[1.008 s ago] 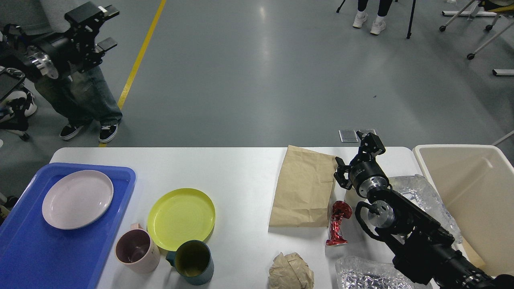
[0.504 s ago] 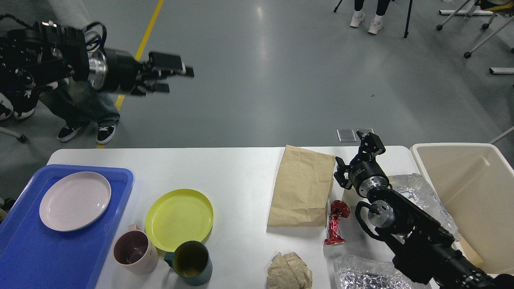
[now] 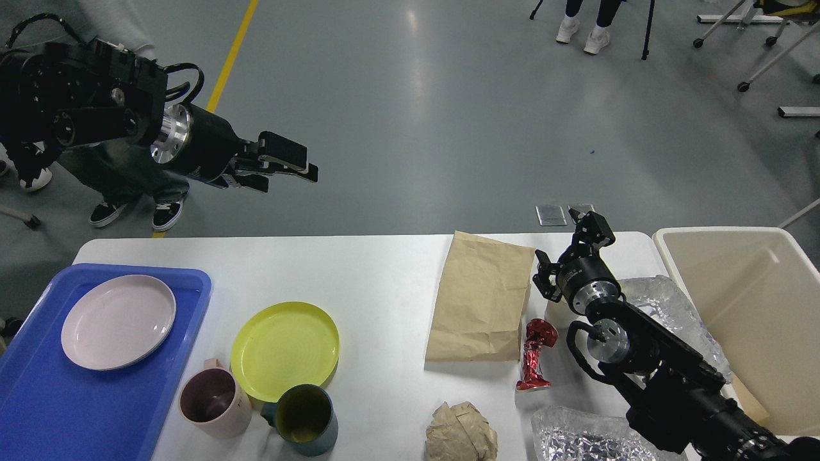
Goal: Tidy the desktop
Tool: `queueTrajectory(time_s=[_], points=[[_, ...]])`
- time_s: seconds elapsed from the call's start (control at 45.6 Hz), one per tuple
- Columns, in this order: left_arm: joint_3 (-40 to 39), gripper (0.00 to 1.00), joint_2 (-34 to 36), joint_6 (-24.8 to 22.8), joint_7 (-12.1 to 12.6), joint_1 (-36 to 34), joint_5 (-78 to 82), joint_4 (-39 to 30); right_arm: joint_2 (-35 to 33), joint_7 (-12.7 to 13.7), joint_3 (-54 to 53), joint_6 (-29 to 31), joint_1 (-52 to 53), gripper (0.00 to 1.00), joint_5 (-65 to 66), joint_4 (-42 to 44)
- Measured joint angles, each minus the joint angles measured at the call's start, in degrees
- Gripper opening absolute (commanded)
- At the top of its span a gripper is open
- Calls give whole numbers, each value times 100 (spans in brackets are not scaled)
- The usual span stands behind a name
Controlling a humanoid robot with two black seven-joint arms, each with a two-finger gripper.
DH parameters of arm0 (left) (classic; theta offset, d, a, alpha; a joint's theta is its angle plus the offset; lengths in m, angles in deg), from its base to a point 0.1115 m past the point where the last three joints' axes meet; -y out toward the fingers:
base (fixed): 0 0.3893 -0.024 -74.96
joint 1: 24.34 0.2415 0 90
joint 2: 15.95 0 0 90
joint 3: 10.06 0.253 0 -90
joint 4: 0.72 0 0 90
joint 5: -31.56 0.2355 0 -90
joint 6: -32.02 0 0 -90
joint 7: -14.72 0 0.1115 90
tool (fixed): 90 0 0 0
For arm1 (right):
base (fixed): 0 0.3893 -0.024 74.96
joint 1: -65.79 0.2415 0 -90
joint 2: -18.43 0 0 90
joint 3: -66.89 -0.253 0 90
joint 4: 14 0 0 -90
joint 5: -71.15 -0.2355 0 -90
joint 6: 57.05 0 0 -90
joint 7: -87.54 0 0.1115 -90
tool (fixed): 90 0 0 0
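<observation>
While the white surface point(image 3: 384, 275) fills the lower half of the frame, I can see it carries two groups of things. On its left end sits a blue tray point(image 3: 38, 397) with a pale pink plate point(image 3: 118, 321) lying in it. Just right of the tray stand a pink mug point(image 3: 214, 403) and a dark teal mug point(image 3: 304, 419), both upright, with a yellow plate point(image 3: 285, 349) just behind them; the rims of both mugs overlap its near edge in this view.

Toward the right, a flat brown paper bag point(image 3: 480, 298) lies on the surface, with a red foil wrapper point(image 3: 535, 355) just beside its lower right corner. A crumpled paper ball point(image 3: 461, 432) sits at the bottom edge, and crinkled clear plastic point(image 3: 586, 438) lies to its right. More clear plastic point(image 3: 672, 307) rests against the beige bin point(image 3: 756, 307) at the right edge of the frame.

My right hand point(image 3: 570, 250) is near the surface's far edge, just right of the bag, fingers spread apart and gripping nothing. My left hand point(image 3: 288, 169) hangs in the upper left of the frame, above the grey floor point(image 3: 448, 128) and beyond the surface; its fingers are wide open and bare.
</observation>
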Motion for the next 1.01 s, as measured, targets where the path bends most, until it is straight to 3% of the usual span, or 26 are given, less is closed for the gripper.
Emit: queueTrajectory(time_s=[1.008], points=[[56,96,-173,5,2,342,3,-13,1,0,0,-5,-1,100,0,0]])
